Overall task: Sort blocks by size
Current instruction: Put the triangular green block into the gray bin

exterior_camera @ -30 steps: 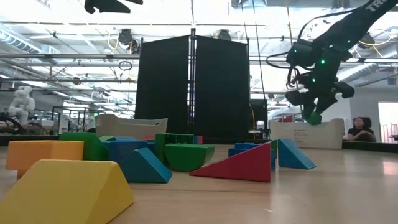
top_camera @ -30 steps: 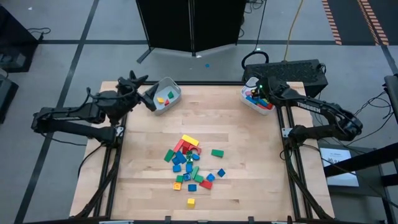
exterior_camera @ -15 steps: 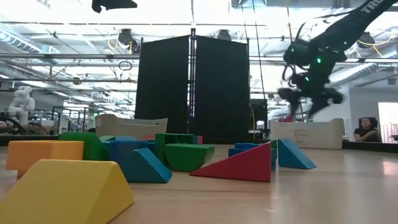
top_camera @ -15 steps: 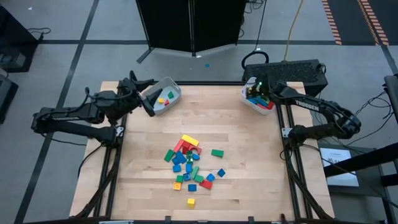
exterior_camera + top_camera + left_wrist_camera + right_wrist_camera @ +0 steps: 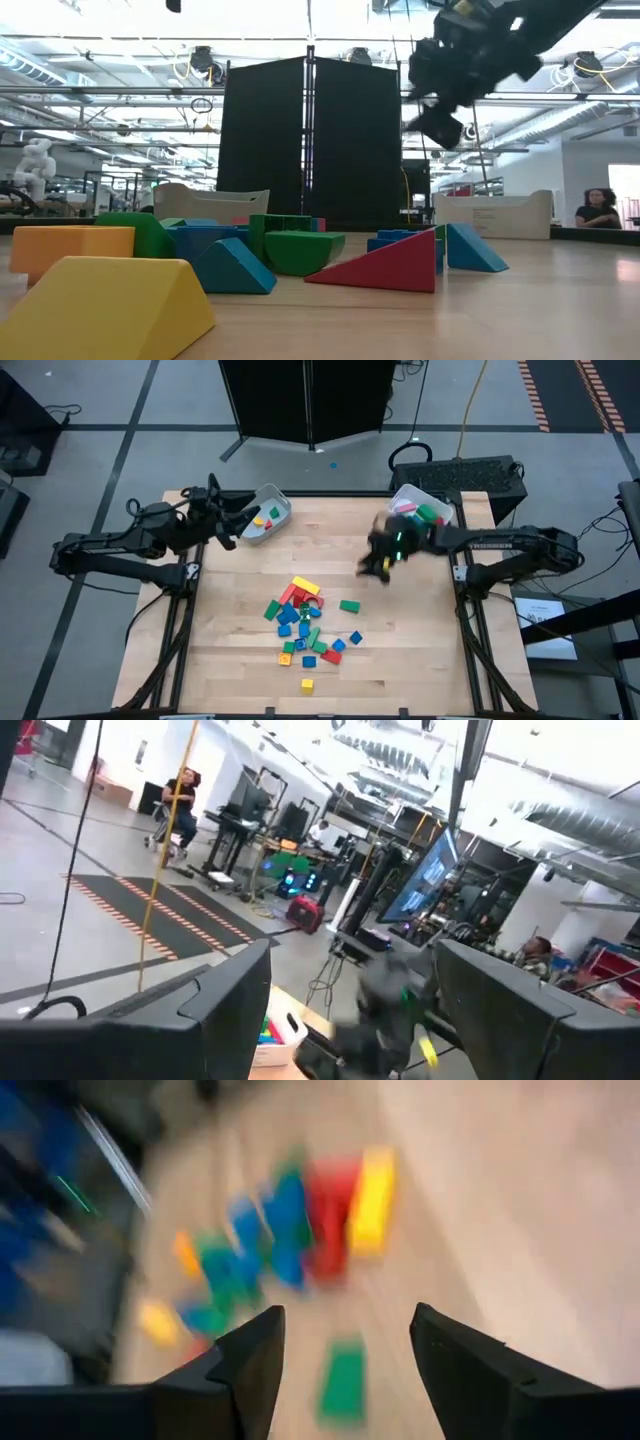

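The blocks (image 5: 303, 618) lie in a loose pile on the wooden table's middle; from table height they show as wedges and bars (image 5: 385, 265). A green block (image 5: 348, 606) and a yellow cube (image 5: 307, 685) lie apart from the pile. My right gripper (image 5: 370, 565) hangs open and blurred above the table, between the right white bin (image 5: 440, 503) and the pile; its wrist view shows nothing between the fingers (image 5: 345, 1320), with blocks ahead. My left gripper (image 5: 230, 520) stands open beside the left white bin (image 5: 280, 510), pointing about level into the room (image 5: 350, 970).
The left bin holds a few yellow, red and green blocks (image 5: 262, 518); the right bin holds green, red and blue ones (image 5: 425, 515). Bare wood lies to the right of and in front of the pile. A person (image 5: 600, 205) sits in the room beyond the table.
My right gripper has let go of a green block over the right bin, then swung fast toward the table's middle and near side, toward the pile, turning as it went. My left gripper has rolled at the wrist by the left bin and stayed open.
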Available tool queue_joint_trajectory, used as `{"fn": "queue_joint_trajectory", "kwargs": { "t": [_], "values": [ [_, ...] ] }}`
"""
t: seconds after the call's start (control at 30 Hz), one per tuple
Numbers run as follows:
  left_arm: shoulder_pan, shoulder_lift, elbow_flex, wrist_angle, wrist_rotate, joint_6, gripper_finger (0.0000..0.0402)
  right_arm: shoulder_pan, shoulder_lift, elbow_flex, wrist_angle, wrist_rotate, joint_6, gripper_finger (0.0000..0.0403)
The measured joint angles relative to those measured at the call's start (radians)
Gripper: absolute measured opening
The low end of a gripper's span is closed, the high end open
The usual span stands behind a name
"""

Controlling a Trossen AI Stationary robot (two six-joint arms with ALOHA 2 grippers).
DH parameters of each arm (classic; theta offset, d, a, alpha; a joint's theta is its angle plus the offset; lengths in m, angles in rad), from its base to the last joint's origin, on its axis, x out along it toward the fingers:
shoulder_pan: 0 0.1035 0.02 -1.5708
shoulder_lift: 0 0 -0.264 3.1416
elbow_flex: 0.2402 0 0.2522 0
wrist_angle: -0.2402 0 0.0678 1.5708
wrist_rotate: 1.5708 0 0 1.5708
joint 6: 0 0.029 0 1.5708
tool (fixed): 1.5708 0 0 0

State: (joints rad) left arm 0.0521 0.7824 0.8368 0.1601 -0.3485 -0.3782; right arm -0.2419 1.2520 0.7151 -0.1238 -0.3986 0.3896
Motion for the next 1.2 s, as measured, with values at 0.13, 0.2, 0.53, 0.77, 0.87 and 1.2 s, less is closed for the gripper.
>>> {"fn": "queue_joint_trajectory", "kwargs": {
  "t": [0.13,0.2,0.53,0.77,0.87,1.2],
  "values": [
    [0.0,0.003,0.0,0.014,-0.005,0.008,0.0281,0.183,0.044,-0.001,-0.101,0.267,-0.063,0.0203],
    [0.0,0.008,0.0,0.032,-0.019,-0.022,0.0281,0.248,0.074,-0.001,-0.079,0.352,-0.056,0.0204],
    [0.0,0.009,0.0,0.025,0.01,-0.035,0.0281,0.407,0.31,0.0,0.132,0.461,0.041,0.0254],
    [-0.002,0.009,0.0,-0.063,0.129,-0.036,0.0281,0.443,0.498,0.003,0.208,0.549,0.128,0.031],
    [-0.003,0.009,0.0,-0.098,0.135,-0.052,0.0281,0.443,0.552,0.01,0.238,0.595,0.191,0.0311],
    [-0.003,0.009,0.0,-0.116,0.13,-0.081,0.0281,0.437,0.561,0.006,0.218,0.649,0.148,0.0104]
  ]
}}
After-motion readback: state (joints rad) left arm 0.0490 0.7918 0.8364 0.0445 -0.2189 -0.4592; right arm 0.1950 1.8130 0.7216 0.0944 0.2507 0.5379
